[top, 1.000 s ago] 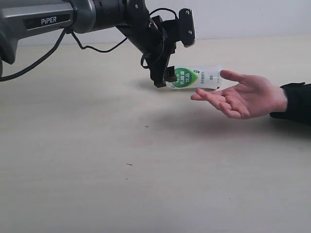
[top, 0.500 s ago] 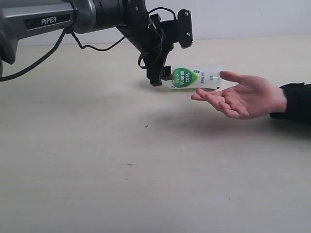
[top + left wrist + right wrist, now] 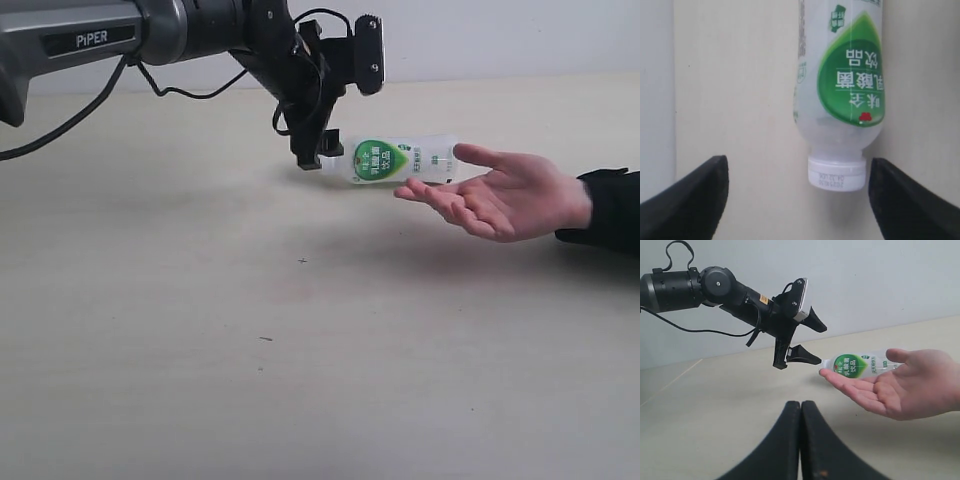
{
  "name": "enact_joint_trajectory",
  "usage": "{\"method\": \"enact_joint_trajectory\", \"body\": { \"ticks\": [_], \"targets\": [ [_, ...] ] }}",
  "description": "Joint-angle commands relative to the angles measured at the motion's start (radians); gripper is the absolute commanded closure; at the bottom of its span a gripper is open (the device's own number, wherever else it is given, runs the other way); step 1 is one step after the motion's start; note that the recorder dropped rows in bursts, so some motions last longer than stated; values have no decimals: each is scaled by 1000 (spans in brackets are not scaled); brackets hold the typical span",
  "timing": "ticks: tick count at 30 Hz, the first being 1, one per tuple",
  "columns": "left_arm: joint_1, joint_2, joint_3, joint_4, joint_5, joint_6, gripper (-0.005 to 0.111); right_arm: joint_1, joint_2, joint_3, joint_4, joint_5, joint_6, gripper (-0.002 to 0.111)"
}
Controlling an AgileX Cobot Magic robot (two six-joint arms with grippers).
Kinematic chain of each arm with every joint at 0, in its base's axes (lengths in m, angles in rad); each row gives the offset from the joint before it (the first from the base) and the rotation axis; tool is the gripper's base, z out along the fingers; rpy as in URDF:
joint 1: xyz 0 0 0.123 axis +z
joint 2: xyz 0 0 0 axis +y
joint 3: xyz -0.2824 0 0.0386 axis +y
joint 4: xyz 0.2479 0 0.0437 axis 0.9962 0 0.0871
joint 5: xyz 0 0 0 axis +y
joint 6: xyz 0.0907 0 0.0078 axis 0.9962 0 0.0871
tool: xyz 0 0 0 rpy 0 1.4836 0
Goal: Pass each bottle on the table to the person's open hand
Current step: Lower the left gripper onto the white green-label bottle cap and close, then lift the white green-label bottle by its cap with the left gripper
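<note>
A white bottle with a green label lies on its side on the table behind the person's open hand, its white cap pointing at my left gripper. My left gripper hovers just left of the cap, open, with both fingers apart from the bottle. In the left wrist view the cap sits between the wide jaws near one finger, touching neither. The right wrist view shows the bottle on the table behind the hand and the left gripper beside it. My right gripper is shut and holds nothing.
The pale beige table stretches below with a few tiny dark specks. The person's dark sleeve enters from the right edge. A black cable hangs from the left arm. A light wall runs behind the table.
My left gripper has drawn back to the left and slightly up, away from the bottle. The bottle stays resting on the table behind the hand, which has barely moved.
</note>
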Motion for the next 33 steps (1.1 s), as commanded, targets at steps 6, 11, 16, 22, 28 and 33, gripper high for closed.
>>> {"method": "enact_joint_trajectory", "body": {
  "ticks": [6,11,16,22,28,33],
  "targets": [
    [85,-1,-3,-388,46,264,33,2,-6,6,-6,2,-7,108],
    [152,11,-3,-692,116,484,33,2,-6,6,-6,2,-7,108],
    [177,46,-3,-847,129,631,33,2,-6,6,-6,2,-7,108],
    [177,112,-3,-860,70,692,33,2,-6,6,-6,2,-7,108],
    [177,155,-3,-925,41,785,33,2,-6,6,-6,2,-7,108],
    [175,169,-3,-925,43,787,33,2,-6,6,-6,2,-7,108]
  ]
}}
